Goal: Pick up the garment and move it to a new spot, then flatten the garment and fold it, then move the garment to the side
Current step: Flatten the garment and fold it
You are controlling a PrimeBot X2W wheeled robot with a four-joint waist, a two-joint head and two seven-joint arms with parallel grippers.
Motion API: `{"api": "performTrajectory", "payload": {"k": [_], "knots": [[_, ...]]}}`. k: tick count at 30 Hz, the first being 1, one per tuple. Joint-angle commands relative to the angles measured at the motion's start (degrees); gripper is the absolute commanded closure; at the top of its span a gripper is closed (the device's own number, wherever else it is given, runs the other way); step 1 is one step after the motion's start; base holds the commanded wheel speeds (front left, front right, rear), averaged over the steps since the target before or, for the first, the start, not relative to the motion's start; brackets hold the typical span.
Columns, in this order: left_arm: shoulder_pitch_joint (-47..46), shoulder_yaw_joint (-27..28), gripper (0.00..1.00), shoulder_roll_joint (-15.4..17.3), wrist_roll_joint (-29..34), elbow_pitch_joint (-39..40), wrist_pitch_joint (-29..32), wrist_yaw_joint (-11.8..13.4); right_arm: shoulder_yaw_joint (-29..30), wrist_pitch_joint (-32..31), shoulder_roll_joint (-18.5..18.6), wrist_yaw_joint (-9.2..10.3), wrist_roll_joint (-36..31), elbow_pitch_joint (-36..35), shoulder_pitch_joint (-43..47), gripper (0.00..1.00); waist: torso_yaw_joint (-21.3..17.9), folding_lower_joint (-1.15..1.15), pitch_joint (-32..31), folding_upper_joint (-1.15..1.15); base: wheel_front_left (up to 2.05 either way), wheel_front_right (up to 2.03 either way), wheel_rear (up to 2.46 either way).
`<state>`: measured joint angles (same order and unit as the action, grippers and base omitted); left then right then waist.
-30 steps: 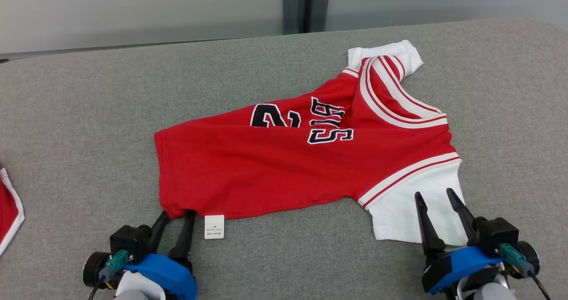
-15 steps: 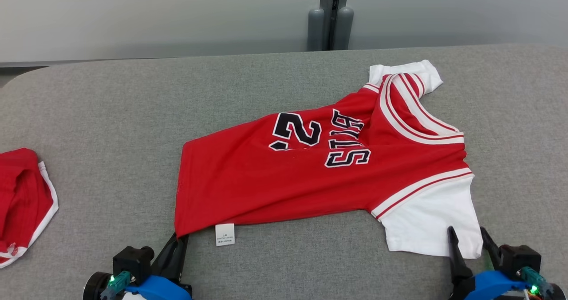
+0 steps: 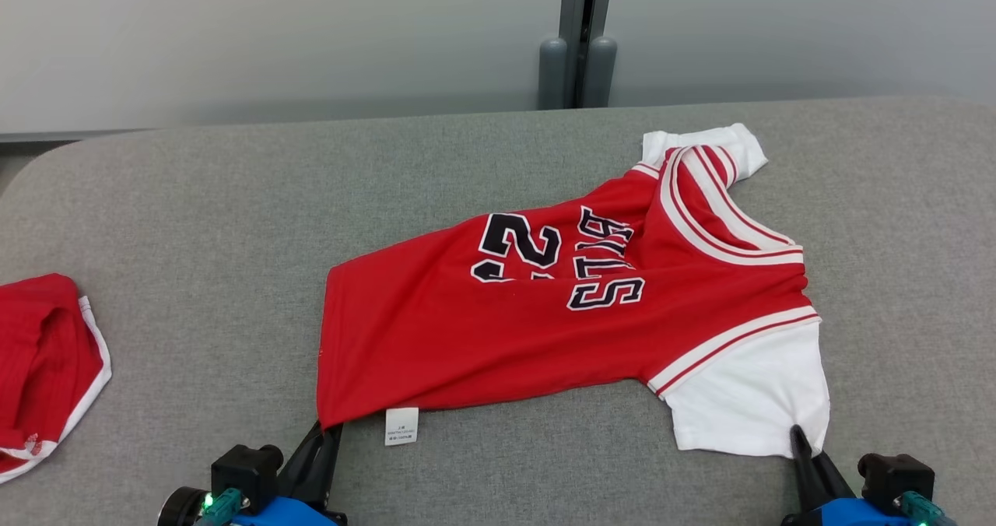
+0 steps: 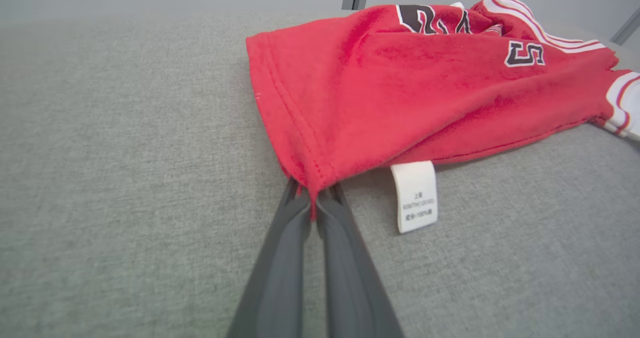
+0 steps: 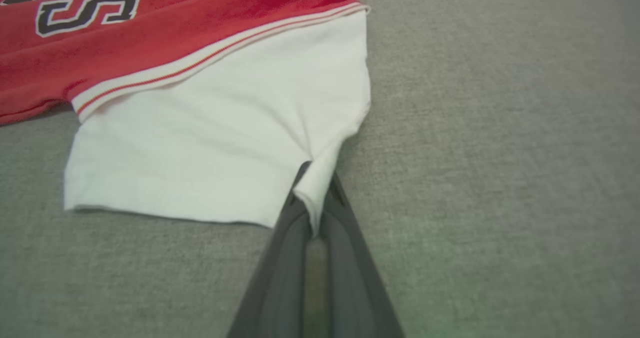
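A red jersey (image 3: 498, 331) with white sleeves and black lettering lies spread across the grey padded table (image 3: 194, 222). At the jersey's near left, my left gripper (image 3: 325, 431) is shut on the red hem corner (image 4: 311, 178). My right gripper (image 3: 801, 436) is shut on the near corner of the white sleeve (image 5: 315, 188). That sleeve (image 3: 747, 401) lies flat toward the near right. The far sleeve (image 3: 704, 149) is bunched near the striped collar. A white care label (image 3: 401, 426) sticks out from under the hem, beside my left fingers (image 4: 300, 258).
A second red garment with white trim (image 3: 43, 370) lies at the table's left edge. A grey wall with a dark post (image 3: 580, 36) stands behind the table's far edge. Bare grey padding stretches left of the jersey and along the near edge.
The camera has tilted and shifted. My right gripper went from open over the white sleeve to shut on its corner. The left gripper closed on the hem corner.
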<state>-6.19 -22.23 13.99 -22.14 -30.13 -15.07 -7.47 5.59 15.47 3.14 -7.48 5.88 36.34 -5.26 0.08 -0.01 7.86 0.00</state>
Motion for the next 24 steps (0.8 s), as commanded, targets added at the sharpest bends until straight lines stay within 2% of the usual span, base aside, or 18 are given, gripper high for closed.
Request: {"api": "performTrajectory", "payload": {"k": [1, 6, 10, 18, 20, 24], "knots": [[0.12, 0.36, 1.00, 0.04, 0.42, 0.76, -0.15, -0.03, -0.35, -0.35, -0.29, -0.02, 0.90, -1.50, 0.99, 1.00, -0.39, 0.01, -1.13, 0.00, 0.00, 0.00, 0.00], [-0.68, 1.00, 1.00, 1.15, 1.43, 4.88, -0.15, -0.03, 1.15, -0.29, -0.13, -0.01, 5.29, -12.19, -1.01, 1.00, -0.08, 0.01, -4.39, 0.00, 0.00, 0.00, 0.00], [-4.22, 1.11, 1.00, 3.60, 1.77, 9.81, -0.15, -0.03, 2.65, -0.31, -0.14, -0.02, 7.26, -20.52, -4.85, 1.00, 0.17, 0.01, -6.59, 0.00, 0.00, 0.00, 0.00], [-17.87, 0.47, 1.00, 12.42, 0.04, 17.06, -0.14, 0.02, 2.88, -0.32, 0.10, -0.02, 4.15, -32.72, -18.81, 1.00, -0.10, 0.01, -8.72, 0.00, 0.00, 0.00, 0.00], [-21.56, 0.10, 1.00, 14.61, -0.31, 18.89, 0.27, 0.02, 2.11, -0.51, 1.40, -0.02, 3.66, -34.62, -23.06, 1.00, -0.27, 0.01, -9.18, 0.00, 0.00, 0.00, 0.00], [-27.89, -1.78, 1.00, 18.69, -1.23, 22.59, 5.36, 0.02, 0.13, -4.07, 4.84, -0.02, 2.61, -36.92, -31.26, 1.00, -0.54, 0.01, -9.33, 0.00, 0.00, 0.00, 0.00]]}}
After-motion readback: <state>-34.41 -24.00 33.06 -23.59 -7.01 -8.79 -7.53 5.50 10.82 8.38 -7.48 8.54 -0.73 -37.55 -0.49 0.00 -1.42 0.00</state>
